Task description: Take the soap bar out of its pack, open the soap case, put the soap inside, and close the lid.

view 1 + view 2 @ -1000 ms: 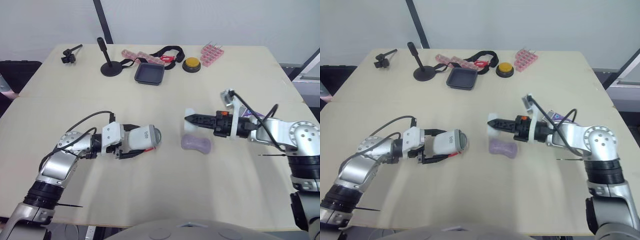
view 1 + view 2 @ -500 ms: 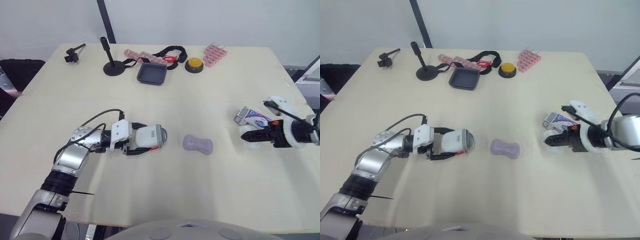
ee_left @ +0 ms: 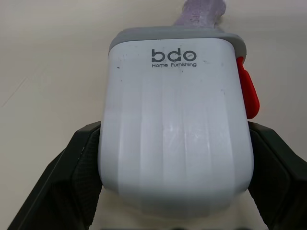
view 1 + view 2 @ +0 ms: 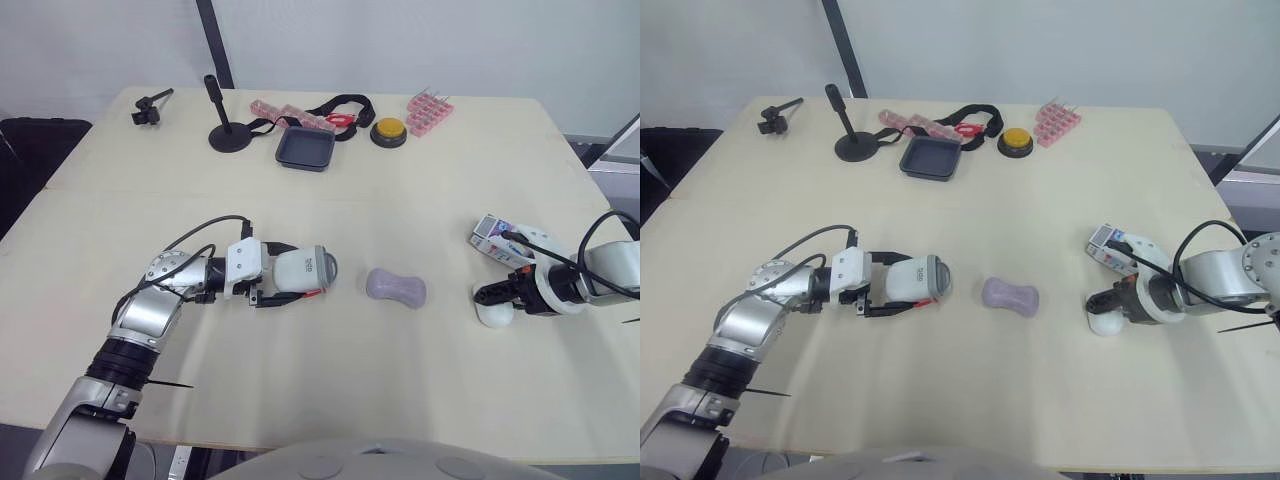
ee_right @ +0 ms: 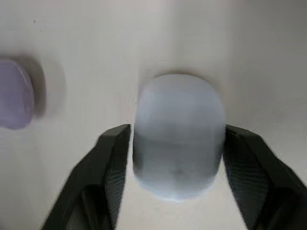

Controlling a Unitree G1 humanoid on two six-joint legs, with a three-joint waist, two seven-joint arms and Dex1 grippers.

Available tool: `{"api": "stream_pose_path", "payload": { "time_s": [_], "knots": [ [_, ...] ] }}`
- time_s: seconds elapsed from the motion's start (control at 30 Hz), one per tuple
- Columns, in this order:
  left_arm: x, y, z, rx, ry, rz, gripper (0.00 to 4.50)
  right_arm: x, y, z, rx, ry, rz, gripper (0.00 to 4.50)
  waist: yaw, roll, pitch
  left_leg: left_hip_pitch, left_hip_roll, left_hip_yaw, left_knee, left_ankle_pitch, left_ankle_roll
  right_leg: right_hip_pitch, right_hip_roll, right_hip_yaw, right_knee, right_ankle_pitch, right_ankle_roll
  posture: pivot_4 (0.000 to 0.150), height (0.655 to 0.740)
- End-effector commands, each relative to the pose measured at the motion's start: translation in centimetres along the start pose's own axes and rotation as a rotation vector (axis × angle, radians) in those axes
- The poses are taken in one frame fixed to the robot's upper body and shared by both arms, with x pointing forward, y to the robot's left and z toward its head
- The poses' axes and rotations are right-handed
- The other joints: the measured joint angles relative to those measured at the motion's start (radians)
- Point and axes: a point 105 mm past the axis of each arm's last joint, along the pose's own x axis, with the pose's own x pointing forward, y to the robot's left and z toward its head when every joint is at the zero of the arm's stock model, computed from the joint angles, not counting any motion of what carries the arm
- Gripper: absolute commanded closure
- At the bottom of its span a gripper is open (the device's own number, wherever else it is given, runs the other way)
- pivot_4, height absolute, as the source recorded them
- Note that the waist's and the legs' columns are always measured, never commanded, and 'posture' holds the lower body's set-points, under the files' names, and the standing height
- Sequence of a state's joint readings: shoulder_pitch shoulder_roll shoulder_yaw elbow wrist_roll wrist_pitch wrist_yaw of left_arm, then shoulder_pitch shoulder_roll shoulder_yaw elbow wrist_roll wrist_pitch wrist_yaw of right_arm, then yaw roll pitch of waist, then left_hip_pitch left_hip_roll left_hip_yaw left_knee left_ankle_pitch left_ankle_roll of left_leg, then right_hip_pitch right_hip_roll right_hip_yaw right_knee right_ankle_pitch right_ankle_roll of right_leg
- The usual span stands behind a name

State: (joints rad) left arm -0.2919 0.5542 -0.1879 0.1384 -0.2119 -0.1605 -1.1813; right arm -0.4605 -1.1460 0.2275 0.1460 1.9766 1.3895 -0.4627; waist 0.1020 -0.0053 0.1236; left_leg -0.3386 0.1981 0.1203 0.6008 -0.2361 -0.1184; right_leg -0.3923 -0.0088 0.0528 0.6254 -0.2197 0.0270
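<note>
Soap bar (image 4: 395, 288), lilac and pinched at the waist, lies bare on the table (image 4: 420, 200) near its middle, and we see it between our two arms, touching neither. Just to its left our left gripper (image 4: 285, 274) is clamped on the soap case (image 4: 305, 272), a white body with a grey rim and a red tab, held on its side with the rim end towards the soap. Well to the right our right gripper (image 4: 487, 296) is letting go of the white lid (image 4: 495, 314), low at the table. The soap pack (image 4: 493, 231) lies just behind that gripper. Along the far edge sit a dark tray (image 4: 305, 148), a yellow button (image 4: 386, 130) and a black stand (image 4: 225, 125).
</note>
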Motion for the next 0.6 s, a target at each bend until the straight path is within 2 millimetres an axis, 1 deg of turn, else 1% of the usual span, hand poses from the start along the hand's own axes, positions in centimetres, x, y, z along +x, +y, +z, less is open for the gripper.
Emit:
{"api": "stream_pose_path", "payload": {
  "time_s": [0.03,0.07,0.13,0.27,0.37,0.47,0.53,0.57,0.6],
  "knots": [
    [-0.2,0.2,0.7,0.034,-0.010,0.004,1.02,-1.2,0.4,0.7,-0.039,-0.030,0.002,0.20,0.001,0.000,0.000,0.000,0.000,0.000,0.000,0.000,0.000,0.000,0.000,0.000,0.000,0.000,0.000,0.150,0.7400],
    [-0.2,0.2,0.7,0.034,-0.010,0.003,1.02,-1.5,0.7,0.9,-0.055,-0.038,0.015,0.09,0.003,0.000,0.000,0.000,0.000,0.000,0.000,0.000,0.000,0.000,0.000,0.000,0.001,0.000,0.000,0.150,0.7400],
    [0.0,0.2,0.6,0.035,-0.010,0.002,1.02,-2.0,1.3,1.1,-0.089,-0.051,0.026,0.09,0.005,0.001,0.001,-0.001,0.000,0.000,0.000,0.000,0.000,0.000,0.000,0.000,0.001,0.000,0.000,0.150,0.7400],
    [0.3,0.3,0.7,0.040,-0.017,0.003,1.02,-3.2,1.5,1.0,-0.152,-0.048,0.002,0.09,0.009,0.002,0.001,-0.002,0.000,0.000,0.000,0.003,0.005,-0.001,0.000,-0.001,-0.001,0.000,0.000,0.150,0.7400],
    [0.4,0.5,0.7,0.043,-0.020,0.000,1.02,-5.7,2.2,1.6,-0.269,-0.065,-0.035,0.09,0.012,0.003,0.002,-0.003,0.000,0.000,-0.001,0.003,0.005,-0.001,0.000,-0.001,-0.002,0.000,0.000,0.150,0.7400],
    [0.3,0.6,0.5,0.050,-0.009,-0.009,1.02,-7.8,3.4,1.3,-0.422,-0.048,-0.033,0.09,0.011,0.003,0.002,-0.003,0.001,0.000,-0.001,0.003,0.005,-0.002,0.001,-0.002,-0.002,0.000,0.000,0.150,0.7400],
    [0.1,0.7,0.5,0.051,-0.007,-0.012,1.02,-8.8,4.8,0.9,-0.526,-0.050,0.003,0.09,0.013,0.003,0.002,-0.003,0.001,0.000,-0.001,0.003,0.005,-0.002,0.001,-0.002,-0.002,0.000,0.000,0.150,0.7400],
    [0.1,0.8,0.6,0.052,-0.007,-0.014,1.02,-9.4,6.4,0.9,-0.623,-0.089,0.049,0.09,0.013,0.003,0.002,-0.003,0.001,0.000,-0.001,0.003,0.005,-0.002,0.001,-0.002,-0.002,0.000,0.000,0.150,0.7400],
    [0.0,1.0,0.6,0.052,-0.009,-0.013,1.02,-10.3,8.3,1.5,-0.765,-0.186,0.115,0.09,0.013,0.003,0.002,-0.003,0.001,0.000,-0.001,0.003,0.005,-0.002,0.001,-0.002,-0.002,0.000,0.000,0.150,0.7400]
  ]
}}
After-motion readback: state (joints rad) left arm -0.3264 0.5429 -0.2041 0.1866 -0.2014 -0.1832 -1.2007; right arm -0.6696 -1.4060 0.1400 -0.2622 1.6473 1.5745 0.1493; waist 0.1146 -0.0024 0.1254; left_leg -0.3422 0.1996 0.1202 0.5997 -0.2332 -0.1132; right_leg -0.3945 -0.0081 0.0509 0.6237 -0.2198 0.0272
